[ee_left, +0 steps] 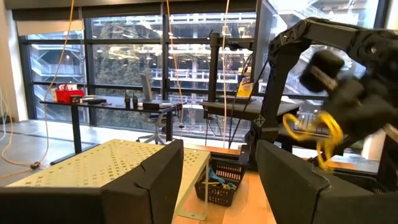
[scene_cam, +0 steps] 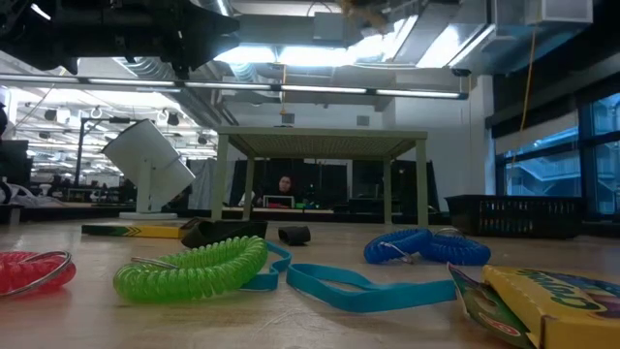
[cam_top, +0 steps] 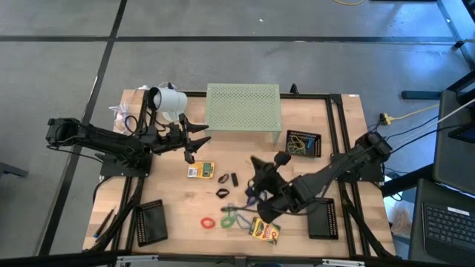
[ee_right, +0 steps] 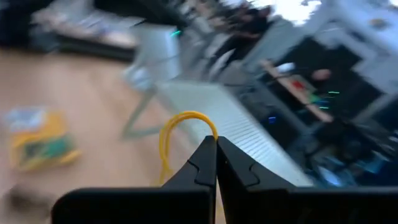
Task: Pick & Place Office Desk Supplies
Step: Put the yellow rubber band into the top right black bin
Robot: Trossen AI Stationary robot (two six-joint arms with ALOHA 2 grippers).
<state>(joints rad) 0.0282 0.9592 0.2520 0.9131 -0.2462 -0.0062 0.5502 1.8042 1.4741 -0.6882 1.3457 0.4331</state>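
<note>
Although both crayon boxes carry print on their yellow-and-green faces, only the Crayola name on one can be partly read, in the low view. The right gripper [ee_right: 216, 163] has its two fingers pressed together on a yellow rubber-band loop [ee_right: 180, 134]; the loop rises as an arch from between the fingertips and bends away to one side of them, so it hangs off the table. In the high view this gripper [cam_top: 259, 167] is over the middle of the table [cam_top: 349, 133], in front of the pale green perforated stand [cam_top: 243, 108].

The left gripper [cam_top: 194, 139] hovers near the white lamp-like object [cam_top: 168, 99], its fingers spread apart and empty.

One crayon box [cam_top: 200, 170] lies flat just in front of the left gripper, its long axis running left to right. The second crayon box [cam_top: 264, 231] lies near the front edge under the right arm, turned at a slant. Between them on the wood lie the red loop [cam_top: 208, 222], the green coiled loop [cam_top: 228, 220] with a blue strap [scene_cam: 349, 289] beside it, and small black clips [cam_top: 223, 179]. A blue coiled loop [scene_cam: 418, 245] lies further back in the low view. A black bin [cam_top: 303, 143] beside the stand holds some yellow items.
</note>
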